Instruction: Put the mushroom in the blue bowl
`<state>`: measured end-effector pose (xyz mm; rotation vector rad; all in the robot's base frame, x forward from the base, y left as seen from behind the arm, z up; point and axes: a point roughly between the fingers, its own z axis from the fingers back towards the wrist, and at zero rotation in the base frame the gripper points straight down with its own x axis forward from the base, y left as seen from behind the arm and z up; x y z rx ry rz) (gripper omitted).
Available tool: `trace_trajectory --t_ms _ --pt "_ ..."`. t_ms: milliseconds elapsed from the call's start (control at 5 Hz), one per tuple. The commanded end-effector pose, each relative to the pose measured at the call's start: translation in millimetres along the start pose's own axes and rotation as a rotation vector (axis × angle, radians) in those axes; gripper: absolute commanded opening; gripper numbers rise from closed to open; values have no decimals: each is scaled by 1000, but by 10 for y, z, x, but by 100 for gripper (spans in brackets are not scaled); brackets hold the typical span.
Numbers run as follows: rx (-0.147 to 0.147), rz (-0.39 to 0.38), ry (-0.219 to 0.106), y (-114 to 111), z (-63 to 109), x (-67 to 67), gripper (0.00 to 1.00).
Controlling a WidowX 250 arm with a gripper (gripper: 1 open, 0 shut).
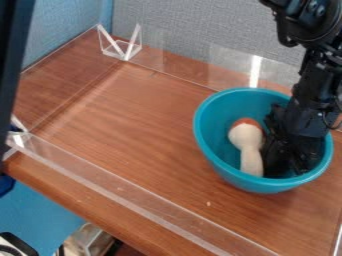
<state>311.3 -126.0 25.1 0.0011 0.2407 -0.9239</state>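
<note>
My gripper (283, 150), jaws shut w/ nothing visibly held, reaches down inside the blue bowl (221, 150). The mushroom (247, 142) lies in the bowl just beside it, on the wooden table (107, 110).

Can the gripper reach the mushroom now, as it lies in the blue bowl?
Probably yes. The gripper is already down inside the blue bowl, right beside the mushroom, and nothing stands between them. Its jaws are shut, though, so they would have to open first to take hold.
</note>
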Motion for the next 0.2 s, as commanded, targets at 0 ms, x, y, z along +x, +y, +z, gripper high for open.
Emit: trace_trajectory --t_ms 0 --pt "-8 62 -17 10 -105 5 0"
